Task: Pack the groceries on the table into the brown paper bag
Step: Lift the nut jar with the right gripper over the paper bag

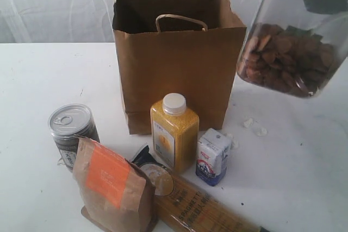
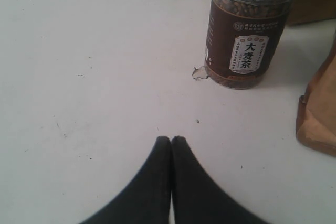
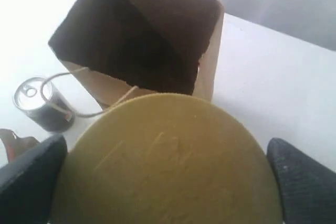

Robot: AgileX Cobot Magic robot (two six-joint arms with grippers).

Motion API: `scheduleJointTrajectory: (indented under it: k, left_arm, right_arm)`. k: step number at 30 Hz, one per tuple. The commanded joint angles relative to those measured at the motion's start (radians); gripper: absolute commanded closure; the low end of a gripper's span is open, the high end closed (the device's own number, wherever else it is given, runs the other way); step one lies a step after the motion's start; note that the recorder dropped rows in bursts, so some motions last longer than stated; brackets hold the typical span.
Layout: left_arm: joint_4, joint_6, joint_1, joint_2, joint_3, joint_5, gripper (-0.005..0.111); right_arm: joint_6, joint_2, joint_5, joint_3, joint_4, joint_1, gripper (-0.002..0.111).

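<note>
My right gripper (image 3: 168, 166) is shut on the clear gold-lidded jar (image 1: 293, 42), with a dark finger (image 3: 31, 177) on each side of its gold lid (image 3: 168, 156). The jar hangs tilted in the air, right of the brown paper bag (image 1: 179, 63), whose open mouth (image 3: 142, 35) lies beyond the lid. On the table (image 1: 43, 80) in front of the bag stand the silver-topped can (image 1: 70, 129), brown pouch (image 1: 111, 186), yellow bottle (image 1: 174, 131) and white-blue carton (image 1: 213, 156). The spaghetti packet (image 1: 201, 202) lies flat. My left gripper (image 2: 171, 140) is shut and empty, low over the table short of the can (image 2: 247, 30).
Small white crumpled scraps (image 1: 254, 126) lie on the table right of the bag. Another scrap (image 2: 198, 73) sits at the can's foot. The pouch's edge (image 2: 320, 108) is close beside the can. A white curtain hangs behind the table.
</note>
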Motion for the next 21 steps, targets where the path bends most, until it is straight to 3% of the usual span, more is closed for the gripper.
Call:
scheduleJointTrajectory:
  k: [1,8,14,21]
  left_arm:
    - [-0.009,-0.004,-0.005,-0.004,0.005,0.007,0.107]
    - [-0.009,-0.004,-0.005,-0.004,0.005,0.007,0.107]
    - [-0.009,-0.004,-0.005,-0.004,0.005,0.007,0.107]
    - [-0.009,-0.004,-0.005,-0.004,0.005,0.007,0.107]
  right_arm:
    - [-0.044,0.068,-0.023,-0.103,0.079,0.000,0.099]
    - [-0.107,0.219,-0.086,-0.232,0.380,0.000,0.099]
    - [-0.357,0.327,-0.277,-0.254,0.741,0.000,0.099]
    - [-0.394,0.355,-0.321,-0.264,0.826,0.000,0.099]
